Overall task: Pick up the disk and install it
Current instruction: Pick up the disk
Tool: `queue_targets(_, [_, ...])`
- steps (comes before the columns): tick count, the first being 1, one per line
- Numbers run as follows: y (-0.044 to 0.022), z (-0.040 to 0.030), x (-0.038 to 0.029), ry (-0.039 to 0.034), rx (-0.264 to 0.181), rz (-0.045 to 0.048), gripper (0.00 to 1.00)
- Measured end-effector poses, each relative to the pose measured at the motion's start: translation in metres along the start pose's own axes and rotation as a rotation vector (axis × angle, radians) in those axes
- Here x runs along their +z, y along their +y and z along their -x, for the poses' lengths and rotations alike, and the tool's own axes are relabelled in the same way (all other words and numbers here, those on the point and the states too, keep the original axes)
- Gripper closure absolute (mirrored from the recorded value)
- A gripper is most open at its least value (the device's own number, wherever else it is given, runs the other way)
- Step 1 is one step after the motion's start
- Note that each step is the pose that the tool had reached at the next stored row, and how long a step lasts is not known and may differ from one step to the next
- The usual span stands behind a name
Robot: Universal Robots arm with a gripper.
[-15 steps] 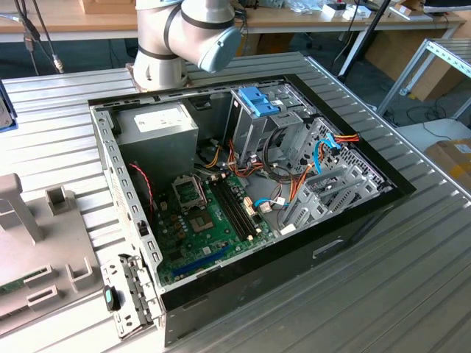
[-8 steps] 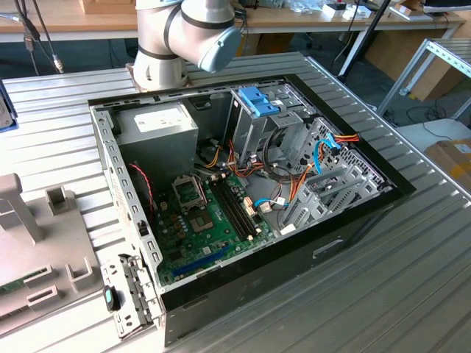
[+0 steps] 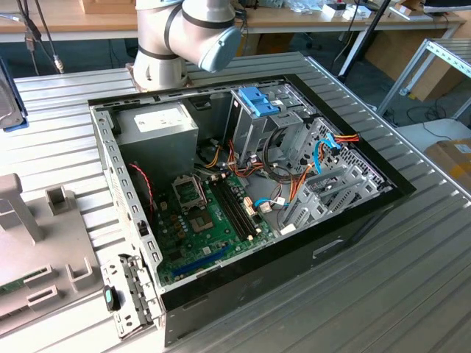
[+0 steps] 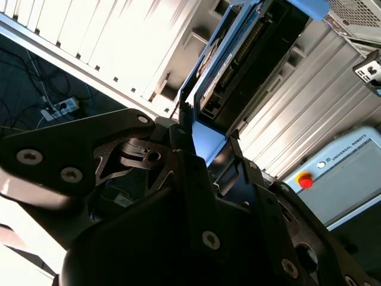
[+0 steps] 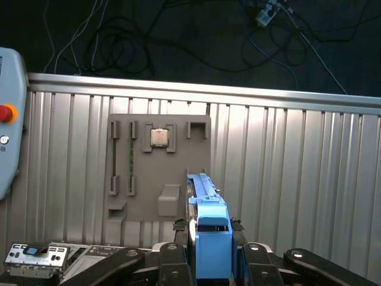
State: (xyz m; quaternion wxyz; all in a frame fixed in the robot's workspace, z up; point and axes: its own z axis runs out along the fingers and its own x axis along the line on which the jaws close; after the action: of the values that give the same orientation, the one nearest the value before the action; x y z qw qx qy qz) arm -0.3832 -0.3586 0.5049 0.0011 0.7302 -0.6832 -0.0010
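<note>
In the exterior view the arm (image 3: 188,33) rises behind the open computer case (image 3: 118,169) on the ribbed table (image 3: 383,294). In the second wrist view the gripper (image 4: 209,140) clamps one end of the disk (image 4: 256,53). In the first wrist view the disk (image 5: 212,238) stands edge-on between the fingers (image 5: 176,262), with a grey fixture plate (image 5: 158,173) on the table beyond.

**Exterior view:** set high off the arm, it faces down at a slant over your open computer case (image 3: 294,250) on the ribbed table (image 3: 412,294), taking in only part of the bench.

**First wrist view:** you look from close behind the pincer (image 5: 209,229), along its fingers, to the grey fixture plate (image 5: 178,161) beyond its tip.

**Second wrist view:** closer still behind the pincer, from another side, with the disk (image 4: 250,53) seen edge-on.

**Shared:** both wrist views give you the pincer, disk, table and pendant (image 4: 351,173). The exterior and first wrist views share the plate.
</note>
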Motion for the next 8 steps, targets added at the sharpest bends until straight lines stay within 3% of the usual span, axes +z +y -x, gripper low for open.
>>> queue_targets(8, [-0.0265, -0.0005, 0.0, 0.0, 0.0, 0.0, 0.64])
